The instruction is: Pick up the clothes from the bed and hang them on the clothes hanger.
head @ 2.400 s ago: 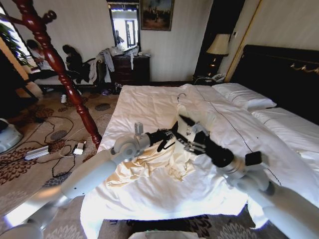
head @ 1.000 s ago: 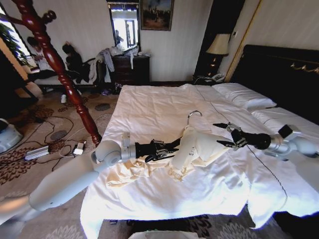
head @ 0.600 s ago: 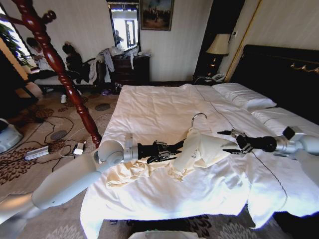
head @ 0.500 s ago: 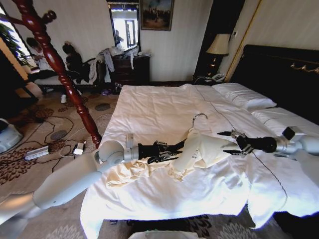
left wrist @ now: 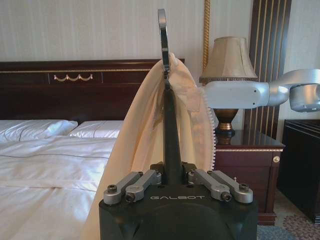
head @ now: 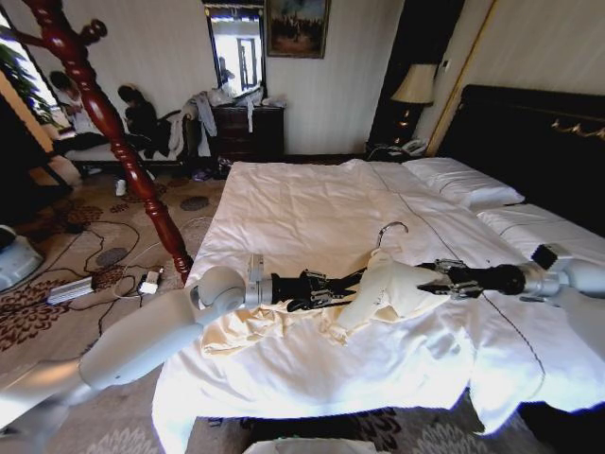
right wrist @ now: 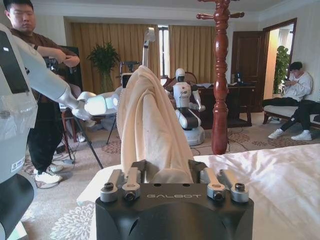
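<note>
Cream garment point(head: 392, 288) is draped over the clothes hanger point(head: 352, 281), both held just above the bed point(head: 284, 203), roughly mid-duvet, nearer the foot edge than the pillows. Hanger's silver hook point(head: 391, 230) sticks up above the cloth. The rest of the garment trails down onto the duvet toward the left foot corner, touching it.

Left gripper point(head: 333, 287) comes in from the bed's left edge, fingers pressed together on the black shoulder of the hanger; in the left wrist view the black hanger arm point(left wrist: 171, 132) runs straight out from between its jaws, with cream fabric point(left wrist: 142, 150) hanging on both sides and the hook point(left wrist: 162, 30) at the far end.

Right gripper point(head: 431, 280) reaches in from the headboard side, closing on the garment at the opposite end of the hanger; in the right wrist view the cloth point(right wrist: 150, 132) bunches right between the half-open jaws.

Garment sits between the two grippers, stretched across the hanger. Wooden coat stand point(head: 104, 113) is on the floor off the bed's left edge, well apart.
</note>
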